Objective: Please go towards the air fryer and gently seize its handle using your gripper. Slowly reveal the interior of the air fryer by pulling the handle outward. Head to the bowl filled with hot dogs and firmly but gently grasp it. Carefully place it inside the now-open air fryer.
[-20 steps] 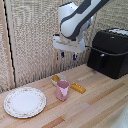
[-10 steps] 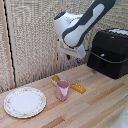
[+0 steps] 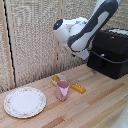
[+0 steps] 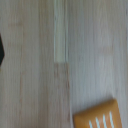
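Wooden table [image 3: 100,100]; arm partly hides jaws; air fryer [image 3: 112,52] cropped.

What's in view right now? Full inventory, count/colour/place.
Glossy black boxy air fryer: 1, black, the exterior view's right, at the back of the table.
Small shallow whitish bowl: 1, holds yellow-orange hot dogs, behind the pink cup.
Pink cup: 1, pink, table centre.
Yellow-orange rectangular stick: 1, lying flat between the cup and the air fryer.
Floral-rimmed round plate: 1, whitish, the exterior view's left, front.
Light wooden table: 1, under everything.
White and black robot arm: 1, above the table, next to the air fryer; gripper partly visible.
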